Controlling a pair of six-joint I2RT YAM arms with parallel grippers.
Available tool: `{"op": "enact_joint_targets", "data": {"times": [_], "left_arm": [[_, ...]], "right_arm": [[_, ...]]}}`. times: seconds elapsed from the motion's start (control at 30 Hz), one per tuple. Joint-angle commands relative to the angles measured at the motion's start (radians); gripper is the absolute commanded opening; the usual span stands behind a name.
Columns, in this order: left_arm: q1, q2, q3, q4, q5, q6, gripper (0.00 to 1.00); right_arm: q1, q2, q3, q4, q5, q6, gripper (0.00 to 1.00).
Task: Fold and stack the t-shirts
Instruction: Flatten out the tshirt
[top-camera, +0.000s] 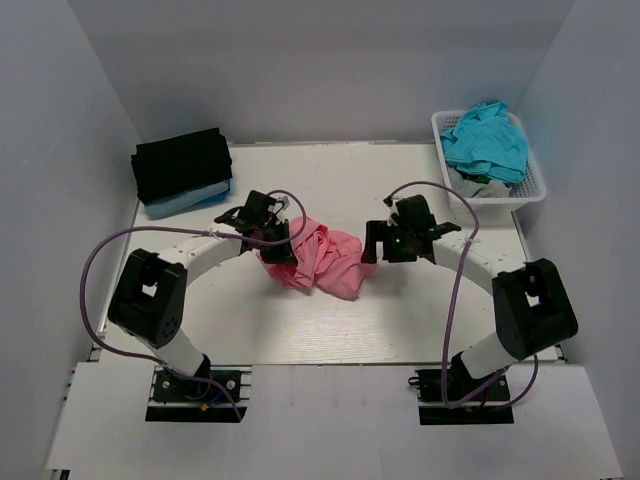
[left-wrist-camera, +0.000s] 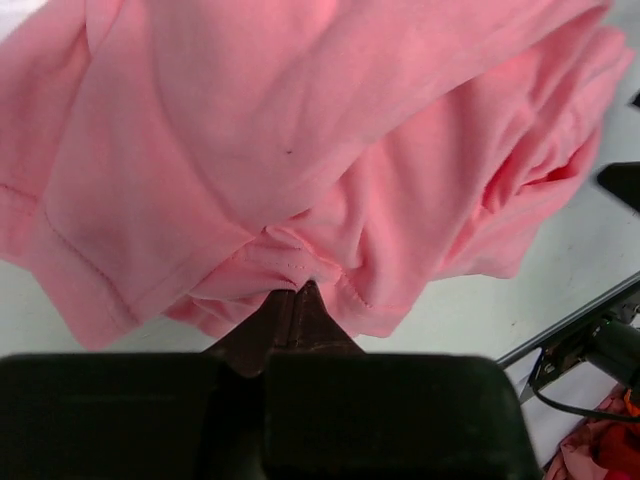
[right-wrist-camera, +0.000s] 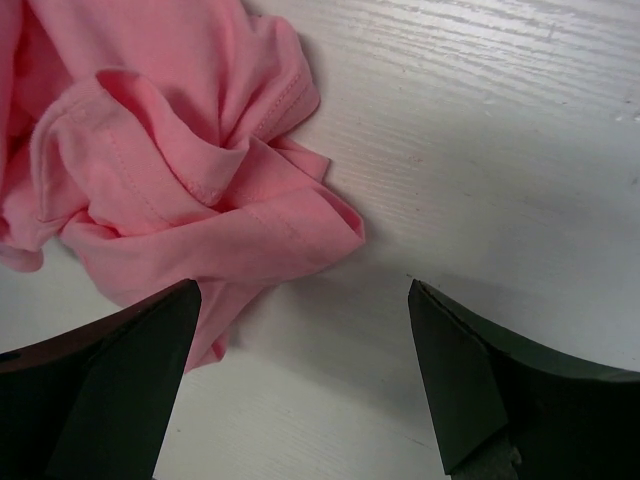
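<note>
Lying crumpled near the centre of the surface (top-camera: 330, 330) is the salmon-pink t-shirt (top-camera: 322, 260), bunched in loose folds and not spread flat.

Left hand (top-camera: 279, 248): at the shirt's left edge. In the left wrist view the left hand (left-wrist-camera: 297, 300) has its fingers brought together on a stitched hem of the salmon-pink t-shirt (left-wrist-camera: 330, 150), pinching a fold of cloth. The rest of the garment drapes away beyond the grip.

Right hand (top-camera: 373, 246): just beside the shirt's right edge. In the right wrist view the right hand (right-wrist-camera: 303, 290) has its fingers spread wide apart and holds nothing. One finger (right-wrist-camera: 130, 370) partly overlaps the lower edge of the salmon-pink t-shirt (right-wrist-camera: 170, 170) in that view; whether it touches the cloth cannot be told. The other finger is over bare surface (right-wrist-camera: 480, 150).

Back left corner: a folded black t-shirt (top-camera: 182, 165) rests on top of a light blue t-shirt (top-camera: 185, 203), forming a stack.

Back right corner: a white lattice basket (top-camera: 535, 190) contains a teal t-shirt (top-camera: 487, 140), heaped unfolded and rising above the rim.
</note>
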Motion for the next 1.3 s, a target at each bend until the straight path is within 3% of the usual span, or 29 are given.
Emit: {"op": "enact_joint_targets", "data": {"times": [0.0,0.1,0.13,0.17,0.2,0.23,0.27,0.43,0.53,0.57,0.8,0.97,1.27], "left_arm": [[-0.003,-0.088,0.031,0.034,-0.019,-0.004,0.0],[-0.003,-0.167,0.022,0.034,-0.067,-0.015,0.0],[-0.003,-0.184,0.022,0.034,-0.079,-0.015,0.0],[-0.003,-0.202,0.013,0.034,-0.09,-0.024,0.0],[-0.003,-0.236,0.013,0.025,-0.09,-0.024,0.0],[-0.003,-0.253,0.013,0.025,-0.09,-0.024,0.0],[-0.003,-0.268,0.013,0.025,-0.1,-0.024,0.0],[-0.003,-0.361,0.046,-0.004,-0.157,-0.024,0.0],[0.006,-0.398,0.092,-0.041,-0.255,-0.045,0.0],[0.018,-0.426,0.108,-0.069,-0.316,-0.045,0.0],[0.018,-0.562,0.293,-0.153,-0.631,-0.036,0.0],[0.018,-0.662,0.43,-0.193,-0.705,-0.012,0.0],[0.018,-0.806,0.565,-0.238,-0.776,0.013,0.0]], "right_arm": [[0.03,0.045,0.02,0.055,0.027,-0.011,0.9],[0.044,0.103,0.045,0.107,0.047,0.009,0.79],[0.058,0.122,0.063,0.109,0.045,0.021,0.62],[0.055,0.134,0.066,0.116,0.047,0.03,0.53],[0.057,0.139,0.066,0.142,0.053,0.05,0.34],[0.057,0.142,0.065,0.152,0.053,0.052,0.34],[0.058,0.145,0.066,0.156,0.064,0.07,0.0],[0.054,0.029,0.063,0.137,0.198,0.09,0.0],[0.049,-0.147,0.072,0.073,0.341,0.101,0.0],[0.05,-0.175,0.081,0.054,0.449,0.098,0.0],[0.044,-0.418,0.284,-0.153,0.738,0.046,0.0],[0.05,-0.543,0.468,-0.199,0.745,-0.023,0.0],[0.046,-0.689,0.685,-0.126,0.771,-0.152,0.0]]}}
